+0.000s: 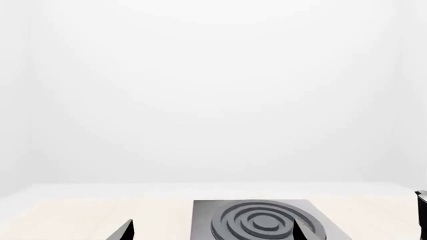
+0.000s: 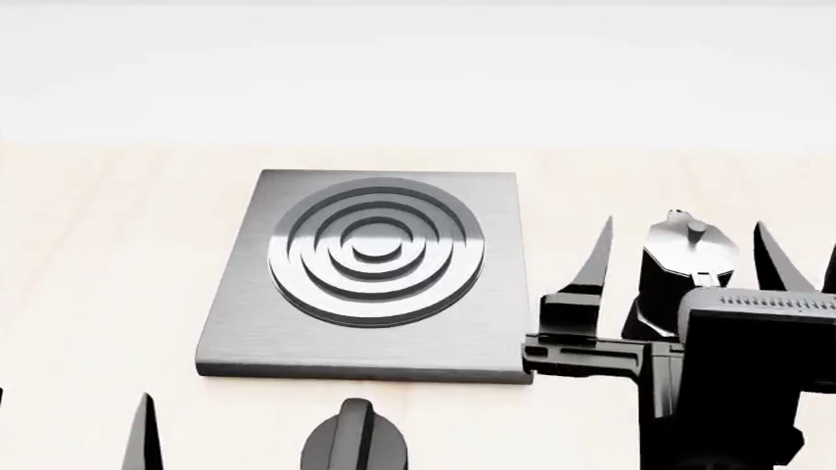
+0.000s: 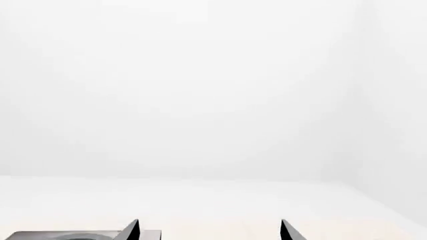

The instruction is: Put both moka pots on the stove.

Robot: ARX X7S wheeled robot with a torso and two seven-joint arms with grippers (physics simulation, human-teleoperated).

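surface (image 2: 105, 294): pale wood, carries everything below. stove (image 2: 261, 333): grey square plate with ring burner, nothing on it. right hand (image 2: 679, 259): fingers spread wide, raised to the right of the stove, a moka pot (image 2: 682, 257) seen between the fingers; contact cannot be told. only one moka pot shows. left hand (image 1: 213, 232): fingers wide apart, nothing between them. black knob (image 2: 352, 441): near edge, before the stove.

Glossy black right tool (image 2: 679, 257) with 2 pointed fingers, ribbed housing.
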